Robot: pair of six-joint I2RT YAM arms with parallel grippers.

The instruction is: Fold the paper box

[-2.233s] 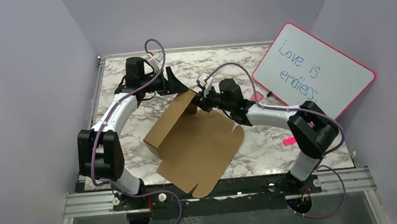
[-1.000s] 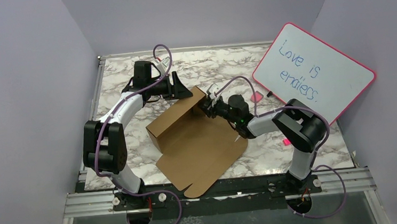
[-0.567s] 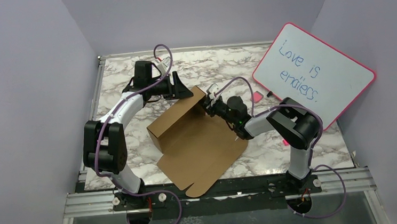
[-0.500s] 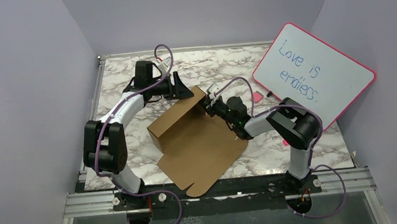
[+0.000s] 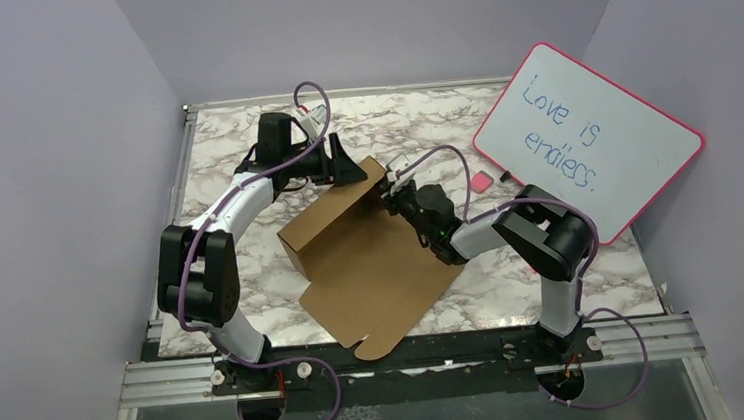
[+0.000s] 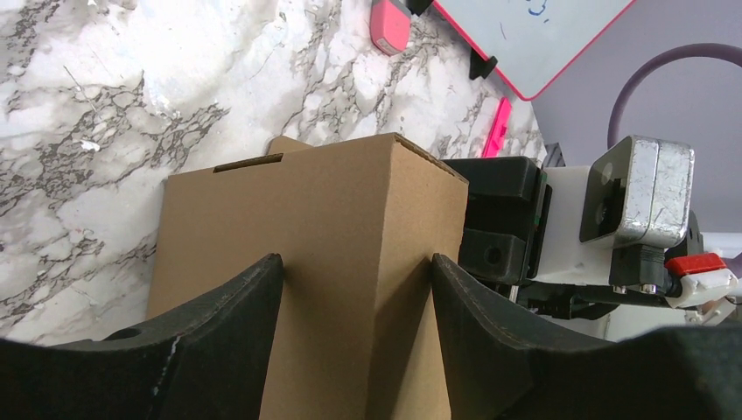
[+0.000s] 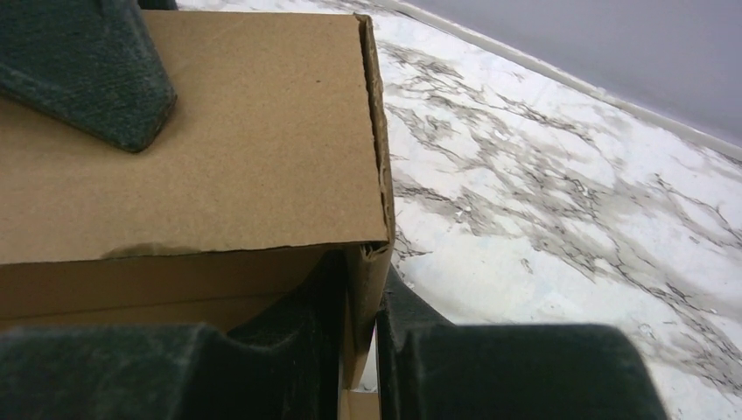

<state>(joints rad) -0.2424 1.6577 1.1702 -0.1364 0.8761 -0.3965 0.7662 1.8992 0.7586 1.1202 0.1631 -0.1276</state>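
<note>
The paper box is plain brown cardboard. Its back wall stands up and its wide lid panel lies flat toward the front. My left gripper is open and straddles the box's far upright corner, one finger on each face of the corner. My right gripper is shut on the box's right side wall, pinching the cardboard edge between its pads. The box top fills that view, with a left finger resting on it.
A pink-rimmed whiteboard with blue writing leans at the back right; its edge also shows in the left wrist view. A small pink block lies near it on the marble table. A pink marker lies further right.
Both grippers and the box have shifted a little to the right. The right arm's elbow has swung in closer to the box. The right gripper has kept its hold on the side wall.
</note>
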